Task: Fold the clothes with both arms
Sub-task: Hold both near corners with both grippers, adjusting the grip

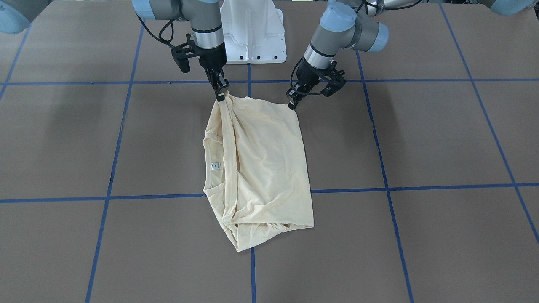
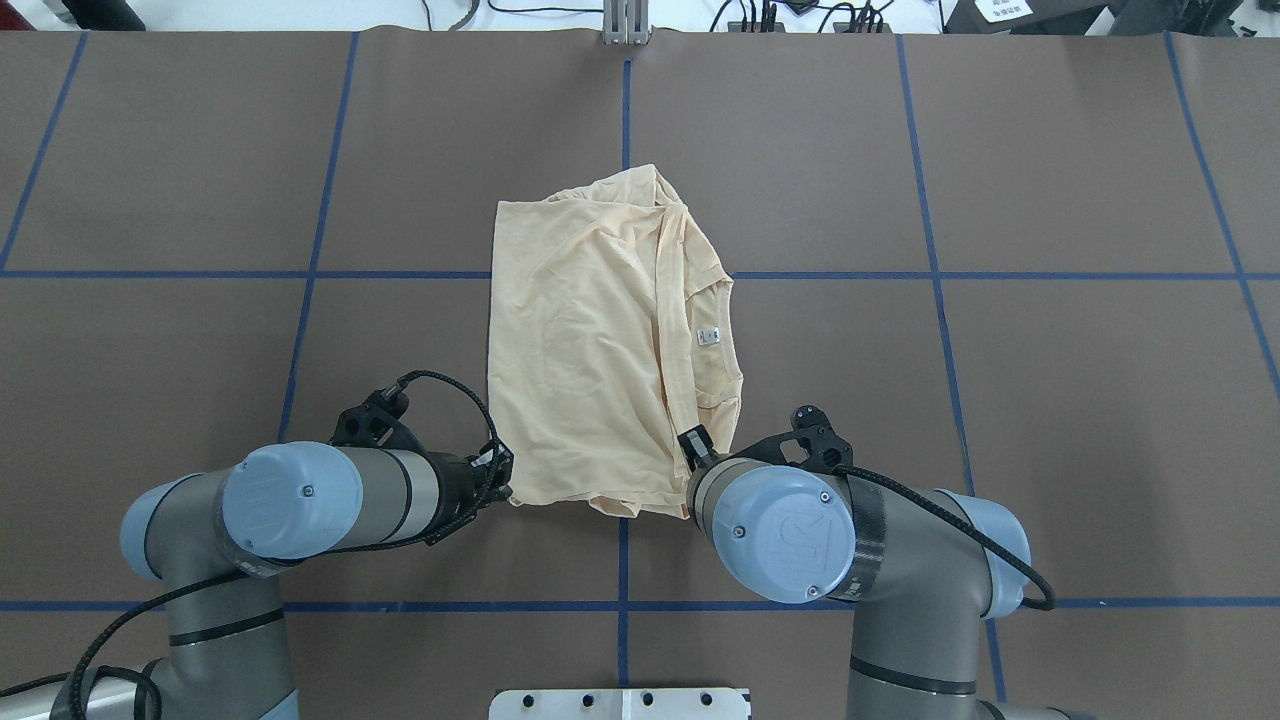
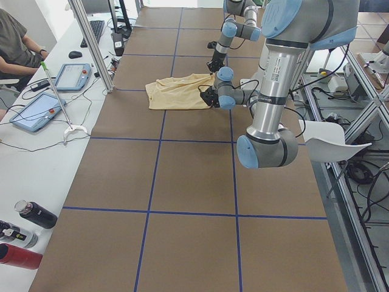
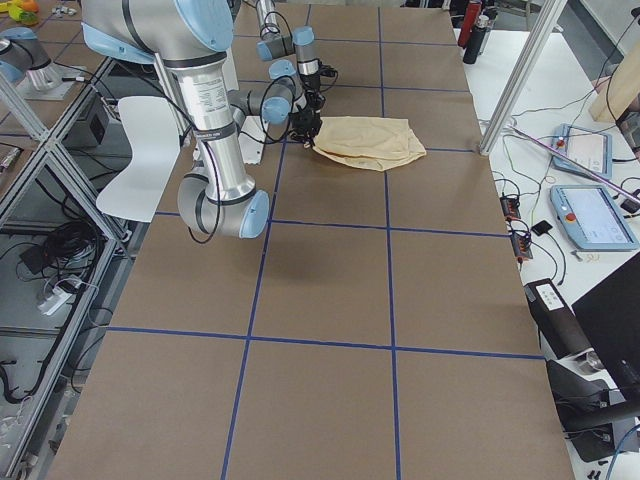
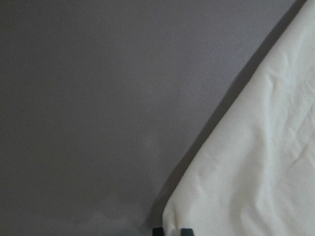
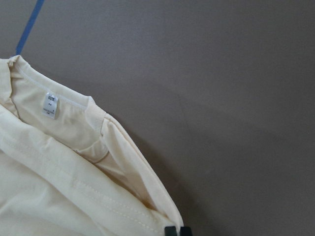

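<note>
Both arms are on the shirt (image 1: pixel 261 168). It lies folded on the table (image 1: pixel 421 139) and runs straight out ahead of both grippers, long axis pointing away from them, short near edge strung between the two. The left gripper (image 1: pixel 292 104) is nearly shut, pinching the near corner on its own side. In its wrist view only the two dark fingertips (image 5: pixel 158 231) show at the bottom edge, with the cloth corner between them. The right gripper (image 1: pixel 221 94) is the same: jaws almost closed on the other near corner, with the cloth drawn up to a small peak there, so that corner looks lifted off the table. The left corner sits lower. The neck opening and label (image 1: pixel 215 166) are on the right gripper's side, ahead of it. Neither arm is nearer, since each is already at its corner. My read is that the next move carries this near edge forward along the long axis over the far edge, so both grippers need to travel together or the fold skews. What I can't tell: how many layers each pinch holds, since the wrist views cut the fingers to their tips. In the overhead view the right wrist covers most of that gripper. No print shows. The cloth at the far end is bunched, and the sleeves can't be made out.
</note>
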{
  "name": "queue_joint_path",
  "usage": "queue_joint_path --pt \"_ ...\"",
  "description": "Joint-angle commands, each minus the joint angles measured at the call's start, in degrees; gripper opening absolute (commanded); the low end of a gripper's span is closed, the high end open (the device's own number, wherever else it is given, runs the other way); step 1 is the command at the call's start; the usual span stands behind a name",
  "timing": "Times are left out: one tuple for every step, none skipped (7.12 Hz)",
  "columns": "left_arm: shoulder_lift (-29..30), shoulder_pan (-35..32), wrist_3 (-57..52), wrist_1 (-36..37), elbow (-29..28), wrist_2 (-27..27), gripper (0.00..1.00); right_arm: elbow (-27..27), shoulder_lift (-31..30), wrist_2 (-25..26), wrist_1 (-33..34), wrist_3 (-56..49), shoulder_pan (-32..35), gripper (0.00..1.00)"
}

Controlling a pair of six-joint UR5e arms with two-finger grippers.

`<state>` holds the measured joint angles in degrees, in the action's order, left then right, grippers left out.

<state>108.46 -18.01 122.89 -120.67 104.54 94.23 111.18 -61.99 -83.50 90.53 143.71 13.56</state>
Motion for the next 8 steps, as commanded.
queue_joint_path --pt "-0.4 -0.3 -0.3 0.1 1.3 0.3 0.00 0.2 -0.1 -0.1 0.0 0.0 0.2 0.00" --pt "-1.0 -0.4 -0.5 0.3 2.9 0.3 0.00 1.0 -0.5 -0.1 0.1 0.0 0.6 0.00" --pt "-1.0 -0.4 -0.5 0.5 4.2 0.4 0.00 3.1 -2.3 -0.1 0.1 0.0 0.5 0.00" --pt "-1.4 -0.4 -0.5 1.0 5.8 1.3 0.00 5.1 -3.1 -0.1 1.0 0.1 0.4 0.00" --pt "-1.9 -0.4 -0.5 2.2 8.3 1.7 0.00 7.4 -3.0 -0.1 3.8 0.2 -1.2 0.00" --pt "-2.1 -0.3 -0.5 3.4 10.6 3.3 0.00 9.5 -3.1 -0.1 5.1 0.4 -2.3 0.00" --pt "-2.1 -0.3 -0.3 4.9 13.1 3.8 0.00 10.3 -3.1 -0.1 5.6 1.0 -3.4 0.00" --pt "-2.1 -0.3 -0.2 6.5 15.2 5.2 0.00 12.5 -3.2 -1.2 6.8 1.1 -3.5 0.00"
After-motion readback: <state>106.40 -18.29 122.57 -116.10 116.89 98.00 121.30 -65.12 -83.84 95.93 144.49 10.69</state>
